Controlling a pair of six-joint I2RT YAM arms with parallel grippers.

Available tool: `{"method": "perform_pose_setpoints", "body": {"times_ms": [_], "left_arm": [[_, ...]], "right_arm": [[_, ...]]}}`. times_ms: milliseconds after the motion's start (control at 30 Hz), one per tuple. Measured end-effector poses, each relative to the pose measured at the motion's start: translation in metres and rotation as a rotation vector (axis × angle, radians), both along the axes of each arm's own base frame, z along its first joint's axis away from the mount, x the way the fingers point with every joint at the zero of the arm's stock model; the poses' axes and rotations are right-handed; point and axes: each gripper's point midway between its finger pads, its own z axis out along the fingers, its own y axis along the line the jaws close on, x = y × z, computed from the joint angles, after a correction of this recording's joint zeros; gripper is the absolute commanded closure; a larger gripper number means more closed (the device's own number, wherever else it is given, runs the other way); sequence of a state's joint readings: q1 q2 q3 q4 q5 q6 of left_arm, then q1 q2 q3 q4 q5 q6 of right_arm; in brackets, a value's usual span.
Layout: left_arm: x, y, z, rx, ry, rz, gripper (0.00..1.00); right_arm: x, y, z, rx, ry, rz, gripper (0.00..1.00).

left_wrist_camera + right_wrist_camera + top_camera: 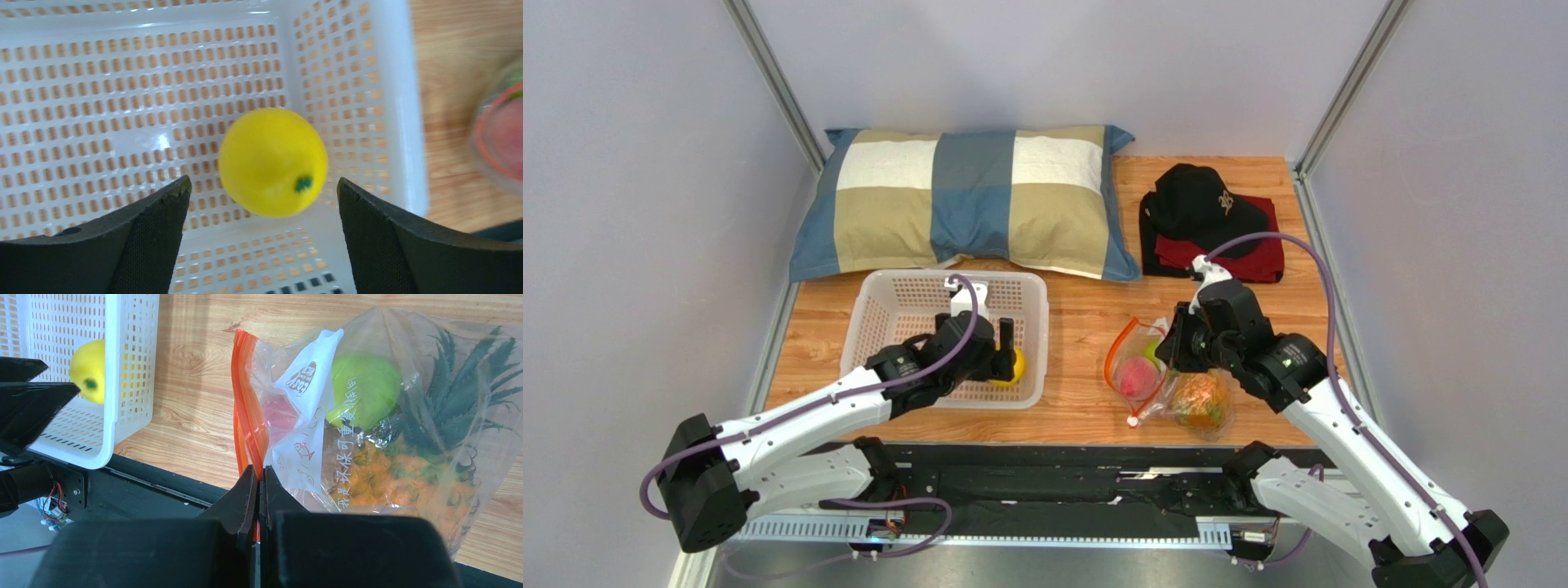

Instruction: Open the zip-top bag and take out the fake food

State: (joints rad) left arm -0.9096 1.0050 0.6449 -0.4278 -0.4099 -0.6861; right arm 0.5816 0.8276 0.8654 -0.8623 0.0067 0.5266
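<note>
The white perforated basket (873,321) holds one yellow citrus (272,162), and the released left end effector (263,187) hangs above it. The zip-top bag (307,435) lies on the tabletop (196,367) beside the basket, with a green apple (362,389), a pink peach (279,416) and a pineapple (399,478) inside. Its zip strip faces the basket and its length runs rightward. The right end effector (258,473) is clenched on the bag edge.

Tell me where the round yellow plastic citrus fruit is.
In the left wrist view the citrus fruit is inside the white perforated plastic basket, by its right wall, between the left gripper's open fingers.
</note>
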Motion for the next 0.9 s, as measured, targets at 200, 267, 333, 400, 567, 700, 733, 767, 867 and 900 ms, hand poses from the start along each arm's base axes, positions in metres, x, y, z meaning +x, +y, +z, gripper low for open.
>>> {"method": "perform_pose_setpoints", "body": {"times_ms": [200, 267, 333, 400, 567, 700, 733, 767, 867, 900], "left_arm": [[-0.019, -0.077, 0.042, -0.257, -0.012, -0.286, 0.50], [-0.035, -0.112, 0.051, -0.321, -0.018, -0.420, 0.48], [-0.048, -0.145, 0.055, -0.353, -0.013, -0.533, 0.31], [-0.057, -0.179, 0.055, -0.360, 0.000, -0.627, 0.17], [-0.056, -0.225, 0.025, -0.293, 0.013, -0.704, 0.01], [-0.050, -0.231, -0.012, -0.217, 0.028, -0.694, 0.01], [-0.048, -0.232, -0.019, -0.204, 0.030, -0.689, 0.01], [-0.045, -0.232, -0.028, -0.186, 0.034, -0.679, 0.01], [-0.037, -0.236, -0.043, -0.166, 0.026, -0.657, 0.01], [-0.035, -0.238, -0.046, -0.164, 0.022, -0.652, 0.01]], "right_arm": [[-0.002, 0.003, -0.001, 0.011, 0.012, 0.016, 1.00], [-0.003, 0.004, 0.001, 0.016, 0.011, 0.019, 1.00], [-0.004, 0.004, 0.001, 0.021, 0.009, 0.022, 1.00], [-0.004, 0.005, 0.003, 0.025, 0.008, 0.026, 1.00], [-0.004, 0.007, 0.007, 0.038, 0.003, 0.032, 1.00], [-0.005, 0.008, 0.009, 0.048, 0.002, 0.036, 1.00], [-0.005, 0.009, 0.009, 0.051, 0.002, 0.036, 1.00], [-0.006, 0.009, 0.010, 0.055, 0.001, 0.038, 1.00], [-0.006, 0.011, 0.010, 0.062, 0.004, 0.043, 1.00], [-0.006, 0.011, 0.010, 0.064, 0.005, 0.043, 1.00]]}}
